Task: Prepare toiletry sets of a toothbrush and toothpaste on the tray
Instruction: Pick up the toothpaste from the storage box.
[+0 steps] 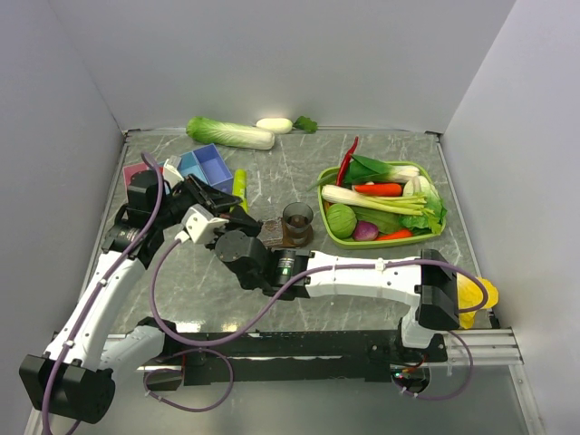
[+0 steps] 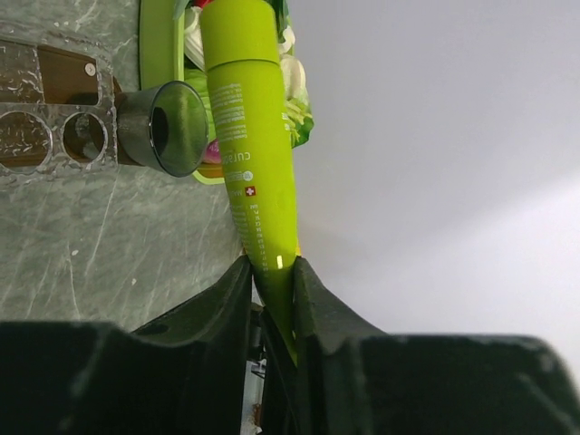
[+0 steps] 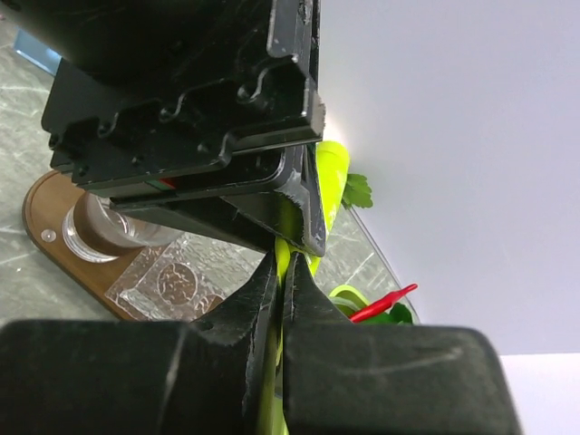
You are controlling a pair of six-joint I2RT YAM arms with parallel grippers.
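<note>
A light-green toothpaste tube (image 2: 249, 136) is held at its flat tail by my right gripper. My left gripper (image 2: 272, 272) is opening around the tail and the tube sticks out ahead of it. My right gripper (image 3: 281, 265) is shut on the same thin tail edge (image 3: 286, 249), just under the left gripper's black body. In the top view the tube (image 1: 239, 184) rises above the two grippers, left (image 1: 234, 205) and right (image 1: 227, 220), just left of the dark wooden tray (image 1: 272, 237). A dark tumbler (image 1: 297, 218) stands on the tray. No toothbrush shows clearly.
A lime-green basket (image 1: 337, 237) of vegetables sits at the right. A blue compartment box (image 1: 207, 167) and a pink box (image 1: 136, 170) are at the back left. A cabbage (image 1: 231, 133) lies by the back wall. A clear holder with round holes (image 2: 45, 136) lies on the tray.
</note>
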